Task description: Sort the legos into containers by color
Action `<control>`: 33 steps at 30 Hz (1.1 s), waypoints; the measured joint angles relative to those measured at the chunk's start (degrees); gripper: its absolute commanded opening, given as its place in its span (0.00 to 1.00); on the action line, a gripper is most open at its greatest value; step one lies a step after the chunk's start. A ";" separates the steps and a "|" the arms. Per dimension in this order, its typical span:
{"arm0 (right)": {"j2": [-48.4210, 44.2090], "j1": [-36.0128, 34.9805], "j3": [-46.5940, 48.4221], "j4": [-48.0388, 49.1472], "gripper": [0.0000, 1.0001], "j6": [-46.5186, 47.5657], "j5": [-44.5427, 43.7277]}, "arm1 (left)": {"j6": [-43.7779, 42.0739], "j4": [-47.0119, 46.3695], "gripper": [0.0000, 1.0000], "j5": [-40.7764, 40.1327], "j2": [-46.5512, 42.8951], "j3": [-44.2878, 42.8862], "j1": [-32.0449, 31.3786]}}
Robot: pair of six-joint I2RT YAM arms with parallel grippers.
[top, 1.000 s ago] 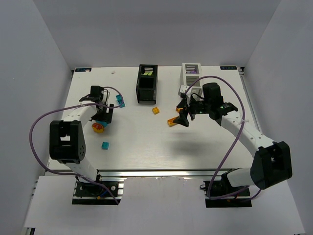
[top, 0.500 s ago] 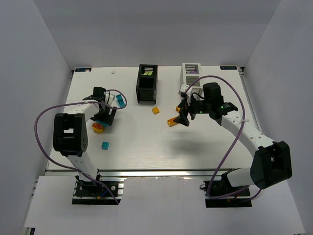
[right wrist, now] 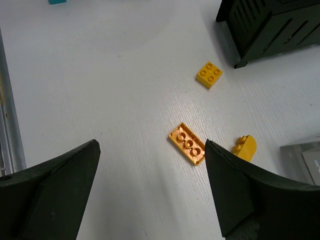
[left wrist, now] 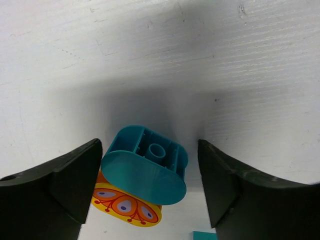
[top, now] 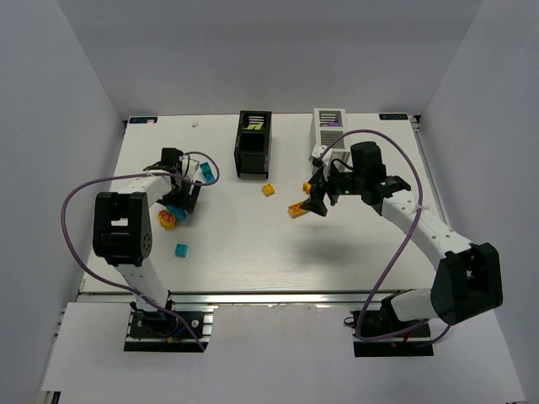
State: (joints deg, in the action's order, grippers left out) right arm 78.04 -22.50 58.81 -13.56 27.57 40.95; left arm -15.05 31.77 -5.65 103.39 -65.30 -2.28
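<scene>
Right, the left gripper [left wrist: 149, 150] is down low around a teal brick [left wrist: 145, 167] that lies on its side, hollow underside toward the wrist camera, partly on top of a yellow piece with an orange pattern [left wrist: 127, 207]. The jaws are spread and pinch nothing. The finger on the frame's left [left wrist: 60, 192] sits just beside the brick's curved edge, and I can't tell if it touches. The other finger [left wrist: 240, 190] stands off with bare table [top: 253, 261] between it and the brick. From above, this is left of centre, short of the table's left edge. A cyan brick [top: 205, 174] sits just up and right of the claw, and a second cyan brick [top: 181, 250] lies below it toward the near edge. The right gripper [right wrist: 151, 144] hangs above the table with its jaws wide and nothing in them. Under it an orange flat brick [right wrist: 187, 145] lies studs down, close to the frame-right finger, and an orange rounded brick [right wrist: 245, 147] peeks out just past that finger. A yellow two-by-two brick [right wrist: 209, 75] lies higher in the frame, near the foot of the black container [right wrist: 265, 25]. That box and the white container [top: 330, 128] stand by the far edge with a gap between them, and something lime green shows in the black one's top. A broad stretch of white tabletop runs between the arms down to the near rail.
</scene>
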 measured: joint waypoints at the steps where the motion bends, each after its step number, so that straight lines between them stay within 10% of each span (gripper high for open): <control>1: 0.00 0.00 0.00 0.00 0.89 0.00 -0.04 | 0.00 -0.02 0.90 -0.02 0.00 0.00 0.00; 26: -0.44 0.00 0.00 -0.04 0.89 -0.20 -0.09 | 0.13 2.47 0.86 -0.98 -1.99 2.25 0.20; 33: -0.70 0.00 0.00 -0.07 0.89 -0.20 -0.15 | 0.46 2.97 0.70 -1.29 -1.88 2.23 0.20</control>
State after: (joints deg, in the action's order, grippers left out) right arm 77.34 -22.50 58.81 -13.63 27.38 40.80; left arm -14.59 34.74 -6.94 101.51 -63.07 -2.09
